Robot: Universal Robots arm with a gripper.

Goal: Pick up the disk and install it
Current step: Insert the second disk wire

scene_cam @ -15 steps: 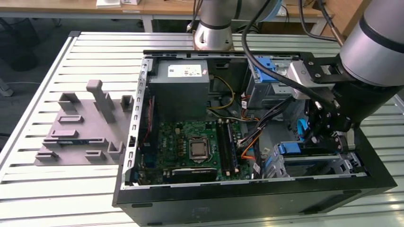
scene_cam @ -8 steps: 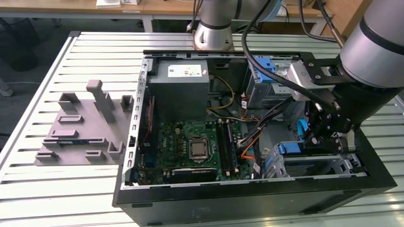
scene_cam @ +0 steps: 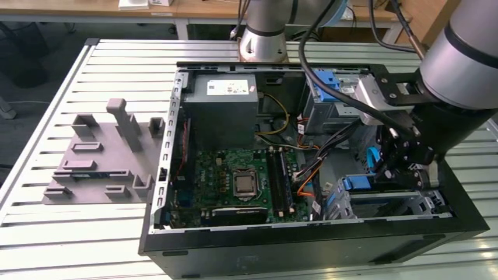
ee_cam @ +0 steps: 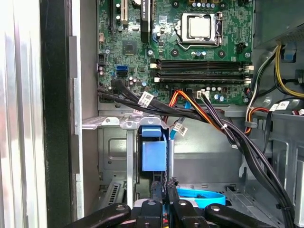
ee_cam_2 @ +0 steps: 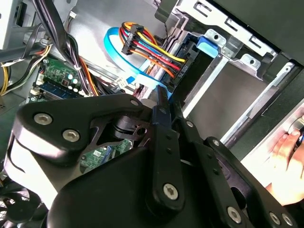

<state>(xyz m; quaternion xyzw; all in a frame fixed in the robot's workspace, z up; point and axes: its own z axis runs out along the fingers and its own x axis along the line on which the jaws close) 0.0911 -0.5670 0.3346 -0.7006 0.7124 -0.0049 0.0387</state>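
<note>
I am reaching down into the open computer case (scene_cam: 233, 73) at the exterior view's lower right, my gripper (scene_cam: 404, 166) hanging just above the grey metal drive bay (scene_cam: 393, 204) in the case's corner. The disk (scene_cam: 360, 183) is sitting in that bay, its blue end handle facing the motherboard (scene_cam: 237, 181) at the middle of the frame; in the first wrist view the same blue handle (ee_cam: 154, 149) is showing at the lower centre, standing inside the bay's metal frame, with my black fingers (ee_cam: 158, 192) pressed close together directly below it, looking nipped on a thin dark edge that I cannot identify. In the second wrist view my gripper (ee_cam_2: 161, 102) is filling the lower half, its tip next to a blue ribbon cable (ee_cam_2: 126, 59) and a bundle of coloured wires (ee_cam_2: 149, 47) in the upper middle. A grey plastic stand (scene_cam: 105, 154) is lying on the slatted table (scene_cam: 78, 233) at the exterior view's left, right beside the case.
</note>
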